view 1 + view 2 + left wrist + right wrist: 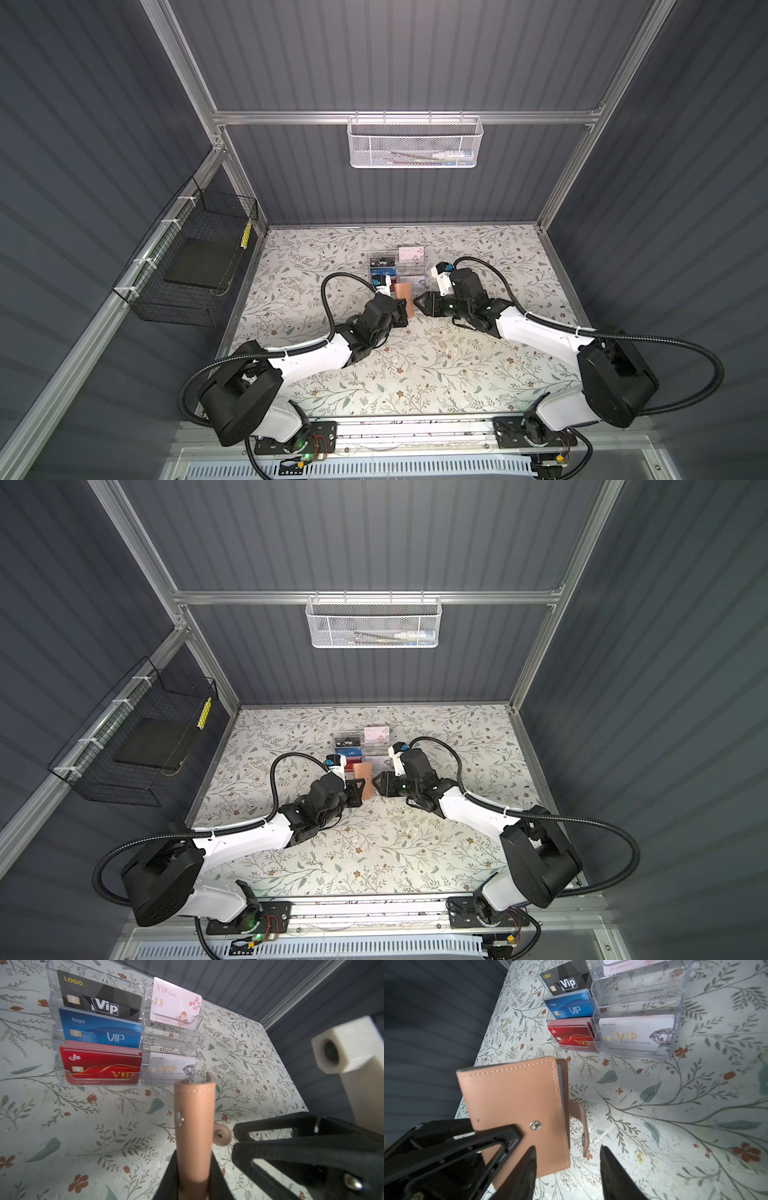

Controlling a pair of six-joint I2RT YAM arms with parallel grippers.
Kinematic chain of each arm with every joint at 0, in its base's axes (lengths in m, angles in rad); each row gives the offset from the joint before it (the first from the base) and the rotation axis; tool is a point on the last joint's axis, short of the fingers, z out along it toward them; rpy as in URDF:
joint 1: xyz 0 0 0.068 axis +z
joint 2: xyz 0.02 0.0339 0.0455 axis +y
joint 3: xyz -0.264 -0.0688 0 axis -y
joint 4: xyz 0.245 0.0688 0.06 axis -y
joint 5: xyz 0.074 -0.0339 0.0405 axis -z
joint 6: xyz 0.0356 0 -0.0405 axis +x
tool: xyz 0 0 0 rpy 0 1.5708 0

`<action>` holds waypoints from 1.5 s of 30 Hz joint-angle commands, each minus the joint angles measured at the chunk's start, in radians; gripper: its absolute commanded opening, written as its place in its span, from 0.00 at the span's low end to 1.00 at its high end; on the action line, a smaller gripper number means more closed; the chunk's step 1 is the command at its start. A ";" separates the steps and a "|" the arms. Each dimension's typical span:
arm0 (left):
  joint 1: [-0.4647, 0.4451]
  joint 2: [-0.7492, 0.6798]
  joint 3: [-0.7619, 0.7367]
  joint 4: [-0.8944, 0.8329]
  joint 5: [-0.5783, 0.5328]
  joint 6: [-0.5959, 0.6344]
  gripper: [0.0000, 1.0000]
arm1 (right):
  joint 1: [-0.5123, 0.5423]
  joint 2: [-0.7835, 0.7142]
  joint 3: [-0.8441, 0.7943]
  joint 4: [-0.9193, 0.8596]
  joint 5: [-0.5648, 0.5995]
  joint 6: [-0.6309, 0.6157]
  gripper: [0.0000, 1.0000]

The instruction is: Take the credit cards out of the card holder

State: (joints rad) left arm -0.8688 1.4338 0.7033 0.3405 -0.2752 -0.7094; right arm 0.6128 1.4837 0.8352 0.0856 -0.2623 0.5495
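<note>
**Ann:** Big things first. There was the flowered counter [457,374], with a clear rack [397,266] of cards at the back. Just in front of the rack was the peach card holder [404,296], which looked lifted off the counter.

**Ben:** Who had it?

**Ann:** The left claw [194,1169], clamped on its near end. The holder's long axis ran straight away from that claw toward the rack. The right claw [568,1148] sat just beside it, jaws parted, nothing in them.

**Ben:** Which arm was better placed to go in?

**Ann:** The right, I'd say, because the opening edge faced it. From above the holder was only a tan sliver. The right wrist view showed the cover broadside, the snap tab [579,1124] hanging loose off its stud [535,1125], and a grey sleeve edge [560,1082]. The credit cards in the rack were visible in every view.
</note>
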 commanded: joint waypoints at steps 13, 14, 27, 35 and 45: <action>0.006 -0.096 -0.076 0.116 0.086 -0.075 0.00 | -0.030 0.020 -0.024 0.024 -0.026 0.023 0.47; 0.007 -0.101 -0.077 0.112 0.085 -0.075 0.00 | -0.031 0.024 -0.024 0.026 -0.033 0.027 0.46; 0.026 -0.091 -0.108 0.227 0.167 -0.120 0.00 | -0.046 0.042 -0.050 0.135 -0.197 0.086 0.38; 0.073 -0.072 -0.130 0.329 0.263 -0.167 0.00 | -0.059 0.054 -0.071 0.225 -0.296 0.130 0.31; 0.075 -0.030 -0.138 0.434 0.339 -0.219 0.00 | -0.067 0.052 -0.080 0.253 -0.299 0.136 0.22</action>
State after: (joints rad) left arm -0.7872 1.3888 0.5697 0.6559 -0.0116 -0.8963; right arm 0.5304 1.5314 0.7647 0.2920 -0.4881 0.6807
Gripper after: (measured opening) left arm 0.199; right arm 0.230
